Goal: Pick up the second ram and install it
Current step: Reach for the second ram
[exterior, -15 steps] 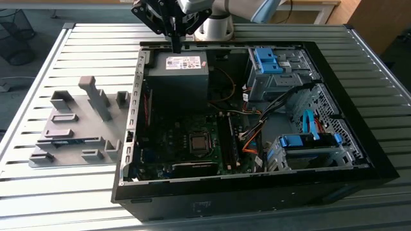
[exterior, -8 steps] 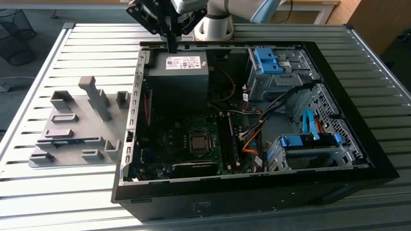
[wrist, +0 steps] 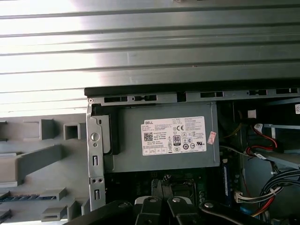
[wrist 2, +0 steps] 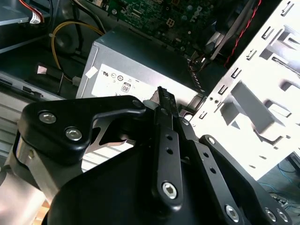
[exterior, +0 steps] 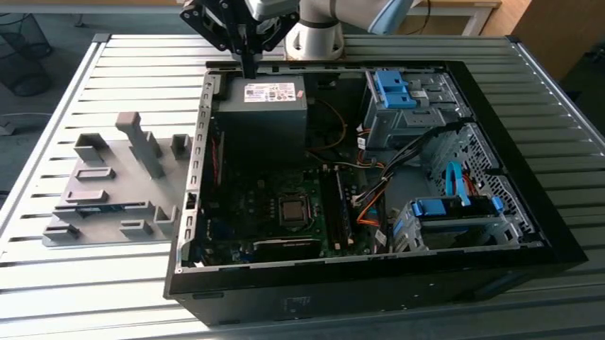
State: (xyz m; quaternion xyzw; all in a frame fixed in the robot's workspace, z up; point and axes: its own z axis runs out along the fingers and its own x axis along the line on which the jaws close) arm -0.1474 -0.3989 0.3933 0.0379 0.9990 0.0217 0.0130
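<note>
A thin dark stick, the second ram, lies in a long slot of the grey fixture block on the exterior view's left, outside the case. Its toothed edge also shows in the first wrist view. My gripper hangs above the rear edge of the open computer case, over the grey power supply, far from the ram. Its black fingers stand shut together with nothing between them. In the first wrist view the gripper is over the power supply.
Inside the case lies the motherboard with the square CPU socket and long memory slots beside it, one holding a green stick. Drive cages with blue clips and loose cables crowd the exterior view's right. The slatted metal table surrounds everything.
</note>
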